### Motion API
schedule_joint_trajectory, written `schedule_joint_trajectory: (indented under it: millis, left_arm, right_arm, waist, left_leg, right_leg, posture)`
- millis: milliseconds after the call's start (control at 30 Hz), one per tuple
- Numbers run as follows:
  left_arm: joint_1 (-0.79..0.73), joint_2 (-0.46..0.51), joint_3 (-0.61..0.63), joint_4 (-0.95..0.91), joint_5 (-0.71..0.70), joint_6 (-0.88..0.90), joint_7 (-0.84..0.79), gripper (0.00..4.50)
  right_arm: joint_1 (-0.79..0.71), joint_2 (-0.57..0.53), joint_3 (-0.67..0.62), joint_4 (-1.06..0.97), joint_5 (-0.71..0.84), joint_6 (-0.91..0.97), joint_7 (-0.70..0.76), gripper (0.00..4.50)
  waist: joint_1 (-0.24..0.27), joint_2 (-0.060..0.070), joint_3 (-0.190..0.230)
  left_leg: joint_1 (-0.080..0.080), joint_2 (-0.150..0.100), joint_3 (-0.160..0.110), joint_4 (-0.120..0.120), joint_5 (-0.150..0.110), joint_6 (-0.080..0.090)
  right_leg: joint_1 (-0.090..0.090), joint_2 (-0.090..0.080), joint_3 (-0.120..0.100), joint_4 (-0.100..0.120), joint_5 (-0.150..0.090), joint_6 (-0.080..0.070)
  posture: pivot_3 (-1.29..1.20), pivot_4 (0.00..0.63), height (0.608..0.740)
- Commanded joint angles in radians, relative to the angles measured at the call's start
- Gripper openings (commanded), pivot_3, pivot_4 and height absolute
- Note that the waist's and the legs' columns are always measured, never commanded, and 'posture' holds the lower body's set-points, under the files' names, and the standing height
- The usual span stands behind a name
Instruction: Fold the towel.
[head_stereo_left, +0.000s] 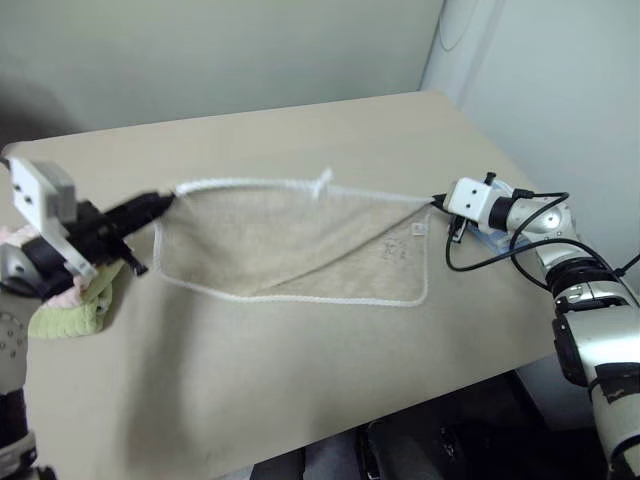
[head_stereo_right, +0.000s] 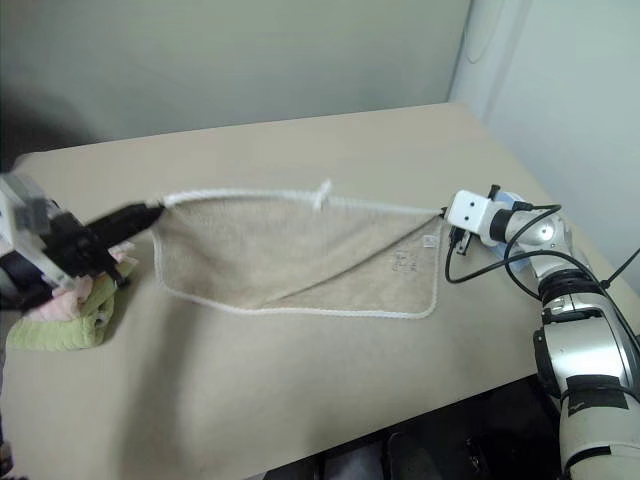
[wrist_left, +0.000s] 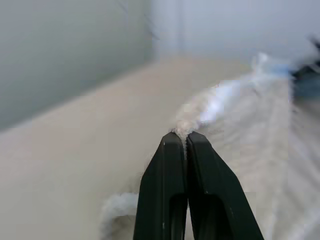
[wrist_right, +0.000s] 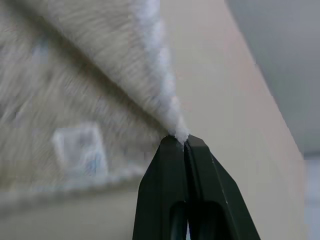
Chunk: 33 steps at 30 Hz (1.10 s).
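The left end effector (wrist_left: 186, 136), at the left edge of the left eye view, is clamped on one far corner of the towel (head_stereo_left: 300, 245). The right end effector (wrist_right: 180, 140), at the right of that frame, pinches the opposite far corner. The towel's corded far edge is stretched between them, raised off the bench (head_stereo_left: 300, 390), with a small white loop (head_stereo_left: 322, 182) near its middle. The rest of the beige cloth slopes down to the bench at the frame's centre, its near edge lying flat. A green towel (head_stereo_left: 72, 312) lies bunched at the left, below the left end effector.
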Motion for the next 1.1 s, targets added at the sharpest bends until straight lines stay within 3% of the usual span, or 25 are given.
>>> schedule_joint_trajectory:
  millis: [33, 133, 300, 367, 467, 567, 700, 833, 1000, 1100]
  left_arm:
    - [-0.127, -0.026, -0.06, 0.111, 0.079, -0.044, 0.082, 0.07]
    - [-0.341, -0.072, -0.169, 0.316, 0.204, -0.127, 0.152, 0.07]
    - [-0.629, -0.128, -0.249, 0.615, 0.325, -0.288, 0.187, 0.07]
    - [-0.752, -0.136, -0.249, 0.71, 0.334, -0.337, 0.174, 0.07]
    - [-0.795, -0.114, -0.247, 0.734, 0.328, -0.354, 0.102, 0.07]
    - [-0.728, -0.073, -0.199, 0.654, 0.267, -0.287, 0.036, 0.07]
    - [-0.386, 0.027, -0.098, 0.351, 0.098, -0.092, -0.165, 0.07]
    - [-0.089, 0.079, 0.03, 0.182, 0.023, 0.031, -0.201, 0.07]
    - [0.236, 0.112, 0.137, 0.046, 0.004, 0.09, -0.307, 0.07]
    - [0.365, 0.122, 0.166, 0.013, 0.022, 0.092, -0.339, 0.07]
  right_arm:
    - [-0.081, 0.009, -0.037, 0.023, 0.01, 0.097, -0.096, 0.0]
    - [-0.175, 0.022, -0.018, 0.069, -0.034, 0.16, -0.221, 0.0]
    - [-0.296, 0.033, -0.003, 0.111, -0.085, 0.197, -0.349, 0.0]
    - [-0.36, 0.025, -0.015, 0.113, -0.086, 0.191, -0.373, 0.0]
    - [-0.395, 0.01, -0.033, 0.106, -0.066, 0.166, -0.341, 0.0]
    - [-0.372, -0.001, -0.068, 0.079, -0.004, 0.128, -0.213, 0.0]
    - [-0.225, -0.018, -0.124, -0.039, 0.153, 0.13, 0.175, 0.0]
    - [-0.016, -0.048, -0.121, -0.263, 0.263, 0.243, 0.429, 0.0]
    - [0.218, -0.091, -0.1, -0.569, 0.347, 0.443, 0.601, 0.0]
    - [0.28, -0.114, -0.094, -0.658, 0.361, 0.515, 0.637, 0.0]
  waist:
    - [-0.001, 0.0, 0.0]
    - [0.001, 0.001, 0.001]
    - [-0.002, 0.001, 0.0]
    - [-0.004, 0.0, 0.001]
    - [-0.017, 0.0, 0.0]
    - [-0.028, 0.0, 0.0]
    - [-0.057, -0.001, 0.0]
    - [-0.06, -0.002, 0.0]
    - [-0.059, -0.002, 0.0]
    - [-0.051, -0.002, 0.0]
  left_leg:
    - [0.0, 0.0, 0.0, 0.0, 0.0, 0.0]
    - [-0.001, 0.0, 0.0, 0.001, 0.0, 0.001]
    - [-0.008, 0.0, -0.001, 0.001, 0.001, 0.001]
    - [-0.015, 0.0, -0.001, 0.002, 0.006, -0.008]
    - [-0.027, 0.0, -0.001, 0.005, 0.009, -0.012]
    - [-0.027, 0.0, -0.002, -0.001, 0.009, -0.012]
    - [-0.028, -0.001, -0.001, -0.001, 0.009, -0.012]
    - [-0.028, -0.001, -0.001, 0.001, 0.009, -0.013]
    - [-0.022, -0.001, -0.001, -0.001, 0.008, -0.013]
    - [-0.005, -0.001, -0.001, 0.0, 0.002, -0.001]
  right_leg:
    - [0.0, 0.0, 0.0, 0.0, 0.0, 0.0]
    - [-0.003, 0.0, 0.0, 0.002, 0.0, 0.0]
    - [-0.009, 0.0, 0.0, -0.001, 0.001, 0.001]
    - [-0.016, 0.0, -0.001, -0.001, 0.001, 0.001]
    - [-0.029, 0.0, 0.0, 0.001, 0.001, 0.002]
    - [-0.03, 0.0, 0.0, -0.001, 0.001, 0.002]
    - [-0.033, 0.0, 0.0, -0.002, 0.001, 0.002]
    - [-0.034, 0.0, -0.002, 0.0, 0.0, 0.003]
    - [-0.031, 0.0, -0.001, 0.002, 0.001, 0.002]
    - [-0.013, 0.0, -0.001, 0.003, 0.004, 0.001]
  posture:
    - [0.0, 0.15, 0.74]
    - [0.0, 0.15, 0.74]
    - [0.0, 0.15, 0.74]
    - [0.0, 0.15, 0.74]
    - [0.0, 0.15, 0.74]
    - [0.0, 0.15, 0.74]
    - [0.0, 0.15, 0.74]
    - [0.0, 0.15, 0.74]
    - [0.0, 0.15, 0.74]
    - [0.0, 0.15, 0.74]
